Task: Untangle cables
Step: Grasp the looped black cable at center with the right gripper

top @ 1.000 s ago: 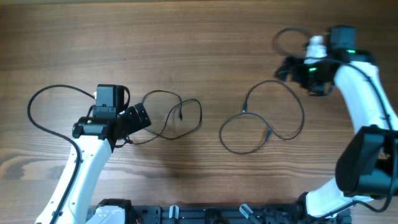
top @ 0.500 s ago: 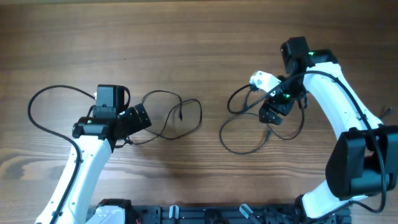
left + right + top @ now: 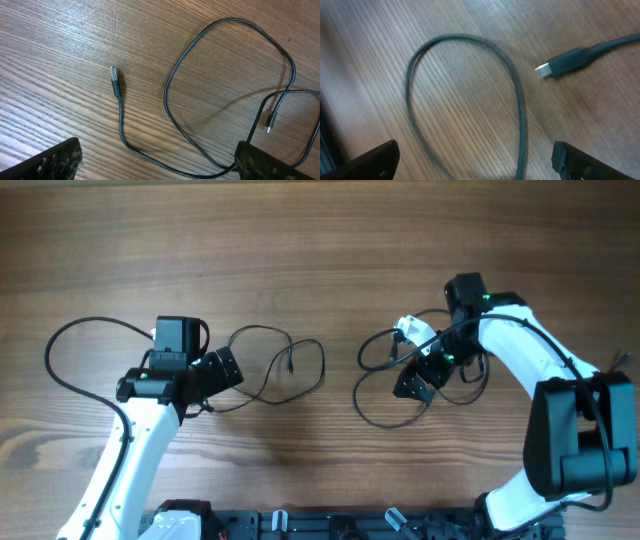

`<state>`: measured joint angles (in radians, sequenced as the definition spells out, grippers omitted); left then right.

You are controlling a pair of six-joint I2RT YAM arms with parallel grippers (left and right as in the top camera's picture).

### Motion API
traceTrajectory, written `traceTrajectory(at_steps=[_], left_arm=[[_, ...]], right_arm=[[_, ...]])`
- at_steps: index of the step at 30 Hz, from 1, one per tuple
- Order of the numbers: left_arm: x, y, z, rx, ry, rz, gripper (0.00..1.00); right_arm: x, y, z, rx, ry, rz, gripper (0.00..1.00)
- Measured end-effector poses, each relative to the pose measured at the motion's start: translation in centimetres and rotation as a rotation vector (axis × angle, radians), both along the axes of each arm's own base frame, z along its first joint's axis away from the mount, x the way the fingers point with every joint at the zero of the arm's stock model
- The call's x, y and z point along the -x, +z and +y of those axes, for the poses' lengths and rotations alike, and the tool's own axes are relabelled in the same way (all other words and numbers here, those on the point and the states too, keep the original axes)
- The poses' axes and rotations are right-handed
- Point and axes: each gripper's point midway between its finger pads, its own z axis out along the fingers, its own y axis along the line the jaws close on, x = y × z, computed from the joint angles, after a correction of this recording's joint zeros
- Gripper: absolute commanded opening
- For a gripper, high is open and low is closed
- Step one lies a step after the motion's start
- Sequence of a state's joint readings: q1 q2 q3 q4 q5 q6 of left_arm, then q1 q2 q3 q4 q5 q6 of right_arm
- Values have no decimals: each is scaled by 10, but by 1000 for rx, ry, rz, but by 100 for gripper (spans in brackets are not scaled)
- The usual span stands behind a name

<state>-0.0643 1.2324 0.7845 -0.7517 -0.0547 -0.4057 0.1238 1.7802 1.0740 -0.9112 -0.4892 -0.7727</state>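
Left cable (image 3: 166, 93) and right cable (image 3: 520, 100) laid well apart on the wooden worktop (image 3: 300, 240)
The left claw (image 3: 224, 368) is spread, nothing pinched, beside the left cable's loops; the right claw (image 3: 413, 381), likewise spread and empty, is held over the right cable, partly hidden overhead by the right arm (image 3: 512, 342)

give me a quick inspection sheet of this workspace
surface: wood table, bare grain
job's things: left cable and right cable, each loosely looped, lying apart
clutter: nothing seen
hands: left hand open, at the left cable; right hand open, over the right cable, holding nothing
cables: thick arm cable loops beside the left arm
surroundings: black frame at the near edge
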Motion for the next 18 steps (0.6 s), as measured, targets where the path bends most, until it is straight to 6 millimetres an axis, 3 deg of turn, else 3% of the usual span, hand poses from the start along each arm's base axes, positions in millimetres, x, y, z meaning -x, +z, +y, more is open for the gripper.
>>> traceTrajectory(at_steps=[1,2,3,4,5,13,15,16,17,18], left_arm=[[0,0,0,0,0,1,100],[0,0,0,0,0,0,100],[0,0,0,0,0,0,100],[0,0,0,0,0,1,100],[0,0,0,0,0,0,100],[0,0,0,0,0,0,100],[0,0,0,0,0,0,100],[0,0,0,0,0,0,100],[-1,0,0,0,0,-3,100],[-1,1,0,0,0,-6,100]], right_arm=[[-4,-7,-2,17,-27,-16,100],[-6,-15,-7,50,-68,-19,92],[-9,-21,-14,93,-110,-25,77],[-12,-25,-18,124,-136,-31,57],[-15,-27,-24,159,-156,-43,4],[-76,-28,-60,349,-346,-276,5],[-98,-22,-77,429,-423,-375,4],[-104,-20,-84,460,-446,-406,17],[-110,-17,-89,481,-465,-437,67],[-120,-11,-96,513,-505,-485,4]])
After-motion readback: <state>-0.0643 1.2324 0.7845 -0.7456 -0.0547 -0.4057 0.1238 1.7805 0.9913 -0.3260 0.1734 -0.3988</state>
